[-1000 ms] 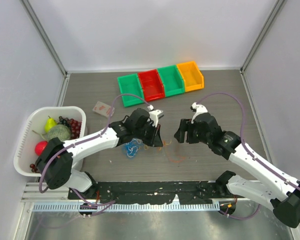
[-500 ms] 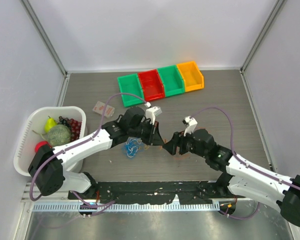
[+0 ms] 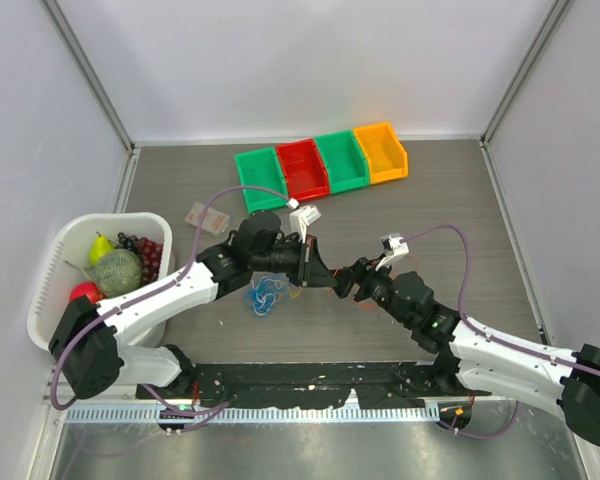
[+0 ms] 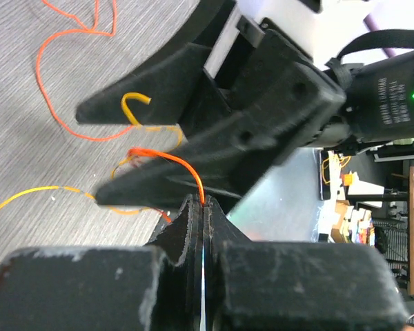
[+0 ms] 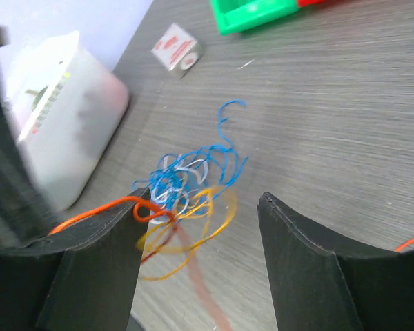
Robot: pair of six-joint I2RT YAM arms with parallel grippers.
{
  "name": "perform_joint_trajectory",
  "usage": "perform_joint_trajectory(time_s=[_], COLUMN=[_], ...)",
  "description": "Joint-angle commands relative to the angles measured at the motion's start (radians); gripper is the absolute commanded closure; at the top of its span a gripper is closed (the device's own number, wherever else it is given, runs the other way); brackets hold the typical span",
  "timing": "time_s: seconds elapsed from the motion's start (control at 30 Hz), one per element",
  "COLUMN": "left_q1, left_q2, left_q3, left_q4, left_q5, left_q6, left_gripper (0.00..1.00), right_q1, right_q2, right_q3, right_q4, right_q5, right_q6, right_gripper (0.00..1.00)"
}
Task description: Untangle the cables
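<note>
Two robot arms are working nose to nose over a knot of cables on the counter.

The left jaws are clamping an orange strand tight between them. The right jaws are gaping wide and gripping nothing, with that strand crossing one fingertip. The blue and yellow loops are lying tangled just beneath. A sharp pull risks cinching the knot or slipping the thin wire free. The fruit basket, a small packet and the coloured bins are sitting well apart, blocking nothing.

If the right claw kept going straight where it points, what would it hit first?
Most likely the tangle of cables on the table, straight ahead between the fingers of the open right gripper. An orange cable runs past one fingertip. Depth is hard to judge.
</note>
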Motion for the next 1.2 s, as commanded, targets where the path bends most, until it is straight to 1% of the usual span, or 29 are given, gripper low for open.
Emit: perform_joint_trajectory(time_s=[0.0, 0.03, 0.07, 0.13, 0.17, 0.2, 0.27, 0.37, 0.4, 0.43, 0.5, 0.53, 0.57, 0.6, 0.63, 0.67, 0.73, 0.83, 0.87, 0.97, 1.0, 1.07, 1.17], left_q1=[0.001, 0.001, 0.001, 0.003, 0.003, 0.010, 0.018, 0.018, 0.018, 0.018, 0.020, 0.020, 0.020, 0.020, 0.020, 0.020, 0.020, 0.020, 0.020, 0.020, 0.020, 0.020, 0.021], left_q2=[-0.106, -0.138, -0.179, -0.247, -0.264, -0.266, -0.261, -0.252, -0.258, -0.259, -0.258, -0.256, -0.252, -0.247, -0.246, -0.244, -0.240, -0.243, -0.244, -0.250, -0.249, -0.253, -0.259], left_q3=[0.035, 0.054, 0.076, 0.132, 0.165, 0.205, 0.250, 0.267, 0.261, 0.255, 0.258, 0.265, 0.275, 0.282, 0.287, 0.291, 0.298, 0.298, 0.298, 0.304, 0.307, 0.313, 0.319], left_q4=[0.008, -0.039, -0.087, -0.234, -0.311, -0.387, -0.471, -0.505, -0.488, -0.473, -0.456, -0.456, -0.457, -0.459, -0.460, -0.460, -0.466, -0.476, -0.476, -0.486, -0.488, -0.488, -0.488], left_q5=[-0.004, -0.056, -0.117, -0.284, -0.366, -0.423, -0.475, -0.535, -0.535, -0.534, -0.538, -0.538, -0.538, -0.537, -0.535, -0.534, -0.535, -0.532, -0.528, -0.526, -0.521, -0.511, -0.502], left_q6=[-0.030, -0.023, -0.012, 0.023, 0.045, 0.055, 0.075, 0.079, 0.079, 0.082, 0.079, 0.079, 0.079, 0.079, 0.082, 0.085, 0.091, 0.089, 0.089, 0.092, 0.094, 0.097, 0.097], left_gripper=[1.00, 1.00, 1.00, 1.00, 1.00, 1.00, 1.00, 1.00, 1.00, 1.00, 1.00, 1.00, 1.00, 1.00, 1.00, 1.00, 1.00, 1.00, 1.00, 1.00, 1.00, 1.00, 1.00], right_q1=[0.009, -0.010, -0.036, -0.128, -0.136, -0.142, -0.147, -0.164, -0.173, -0.178, -0.178, -0.175, -0.172, -0.152, -0.139, -0.106, -0.073, -0.060, -0.063, -0.060, -0.060, -0.026, 0.006], right_q2=[0.116, 0.142, 0.197, 0.239, 0.241, 0.238, 0.233, 0.224, 0.219, 0.201, 0.169, 0.158, 0.132, 0.120, 0.094, 0.081, 0.061, 0.049, 0.058, 0.136, 0.191, 0.253, 0.313], right_q3=[0.033, 0.045, 0.069, 0.074, 0.076, 0.080, 0.126, 0.198, 0.241, 0.263, 0.292, 0.309, 0.300, 0.291, 0.271, 0.257, 0.246, 0.225, 0.218, 0.238, 0.247, 0.267, 0.283], right_q4=[0.004, -0.089, -0.122, -0.120, -0.116, -0.101, -0.129, -0.280, -0.359, -0.379, -0.397, -0.448, -0.449, -0.435, -0.424, -0.354, -0.291, -0.168, -0.110, -0.052, -0.047, -0.031, -0.002], right_q5=[0.376, 0.500, 0.528, 0.454, 0.437, 0.396, 0.357, 0.325, 0.291, 0.248, 0.051, -0.115, -0.205, -0.331, -0.338, -0.358, -0.378, -0.500, -0.526, -0.638, -0.648, -0.593, -0.545], right_q6=[0.049, 0.062, 0.072, 0.037, 0.020, -0.030, -0.081, -0.115, -0.121, -0.129, -0.198, -0.259, -0.284, -0.334, -0.339, -0.341, -0.336, -0.333, -0.336, -0.342, -0.342, -0.376, -0.410], right_gripper=[0.32, 0.31, 0.31, 0.31, 0.31, 0.30, 0.30, 0.30, 0.30, 0.30, 0.29, 0.30, 0.30, 0.30, 0.30, 0.30, 0.30, 0.30, 0.29, 0.28, 0.28, 0.29, 0.30])
